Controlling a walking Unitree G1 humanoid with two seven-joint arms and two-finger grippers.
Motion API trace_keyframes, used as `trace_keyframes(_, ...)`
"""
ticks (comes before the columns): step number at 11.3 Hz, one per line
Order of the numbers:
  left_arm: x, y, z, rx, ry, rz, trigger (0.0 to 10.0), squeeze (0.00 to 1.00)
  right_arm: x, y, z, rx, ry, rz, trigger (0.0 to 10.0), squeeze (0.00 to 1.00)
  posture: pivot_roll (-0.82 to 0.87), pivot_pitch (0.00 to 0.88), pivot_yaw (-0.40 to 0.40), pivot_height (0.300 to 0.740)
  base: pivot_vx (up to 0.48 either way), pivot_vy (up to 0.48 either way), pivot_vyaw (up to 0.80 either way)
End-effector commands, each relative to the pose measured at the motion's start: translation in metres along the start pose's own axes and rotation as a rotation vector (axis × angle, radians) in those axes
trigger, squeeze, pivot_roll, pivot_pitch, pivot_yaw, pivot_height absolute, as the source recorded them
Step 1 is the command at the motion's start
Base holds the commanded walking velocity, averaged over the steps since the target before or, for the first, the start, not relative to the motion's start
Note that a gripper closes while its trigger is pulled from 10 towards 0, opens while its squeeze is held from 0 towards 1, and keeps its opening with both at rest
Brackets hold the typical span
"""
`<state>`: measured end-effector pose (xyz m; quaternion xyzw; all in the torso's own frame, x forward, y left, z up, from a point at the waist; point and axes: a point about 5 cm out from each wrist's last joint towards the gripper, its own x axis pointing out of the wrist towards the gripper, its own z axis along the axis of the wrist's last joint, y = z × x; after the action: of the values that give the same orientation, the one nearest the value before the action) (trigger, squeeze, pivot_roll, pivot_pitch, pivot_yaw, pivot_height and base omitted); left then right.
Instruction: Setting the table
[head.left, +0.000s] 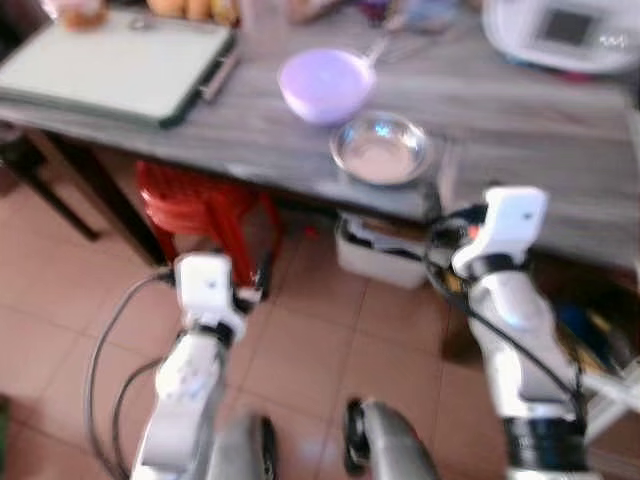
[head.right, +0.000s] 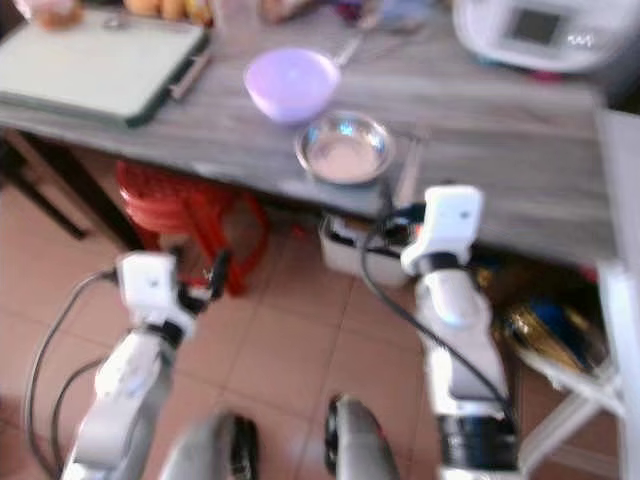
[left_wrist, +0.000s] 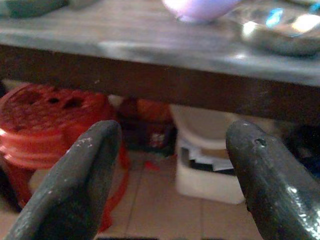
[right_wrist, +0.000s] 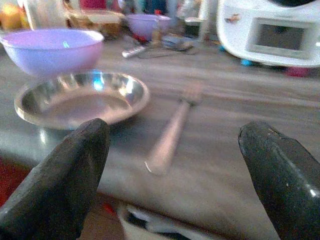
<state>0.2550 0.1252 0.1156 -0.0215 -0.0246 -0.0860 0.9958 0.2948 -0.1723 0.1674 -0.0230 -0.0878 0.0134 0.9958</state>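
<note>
Right gripper (right_wrist: 172, 175) spread wide, empty, aligned on the silver metal fork (right_wrist: 172, 127), at three o'clock of the shallow steel dish (right_wrist: 82, 102), seemingly for pickup. Left gripper (left_wrist: 172, 175) wide open, empty, in front of the grey wooden table (left_wrist: 150, 45).

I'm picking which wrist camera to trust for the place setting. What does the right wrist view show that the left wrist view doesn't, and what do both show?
Right wrist view: a fork lying on the table beside the metal dish, and a white appliance further back.

Left wrist view: under the table, a red stool and a white bin on the floor.

Both: the lilac bowl next to the metal dish near the table's front edge, seen past open black fingers.
</note>
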Motion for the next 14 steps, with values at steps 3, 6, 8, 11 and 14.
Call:
trace_keyframes(3, -0.002, 0.006, -0.005, 0.011, 0.015, 0.027, 10.0, 0.00, -0.001, 0.002, -0.001, -0.006, -0.011, 0.005, 10.0, 0.00, -0.04, 0.168, -0.023, 0.740, -0.290, 0.000, 0.00)
trace_keyframes(6, 0.000, 0.012, -0.007, 0.010, -0.016, 0.064, 10.0, 0.00, -0.009, -0.002, -0.011, -0.048, 0.003, -0.021, 10.0, 0.00, -0.03, 0.084, -0.040, 0.740, 0.000, 0.000, 0.00)
trace_keyframes(8, 0.006, 0.013, -0.009, 0.013, -0.034, 0.084, 10.0, 0.00, -0.011, 0.003, -0.014, -0.056, -0.004, 0.006, 10.0, 0.00, -0.02, 0.008, -0.053, 0.740, 0.000, 0.000, 0.00)
trace_keyframes(11, 0.018, 0.022, -0.006, 0.029, -0.072, 0.103, 10.0, 0.00, 0.001, 0.011, -0.010, -0.082, -0.052, 0.041, 10.0, 0.00, -0.01, 0.000, -0.054, 0.740, 0.000, 0.000, 0.00)
trace_keyframes(14, 0.012, 0.019, -0.013, 0.037, -0.065, 0.063, 10.0, 0.00, -0.008, 0.011, -0.020, -0.068, -0.019, 0.034, 10.0, 0.00, -0.02, 0.000, -0.042, 0.740, 0.000, 0.000, -0.27)
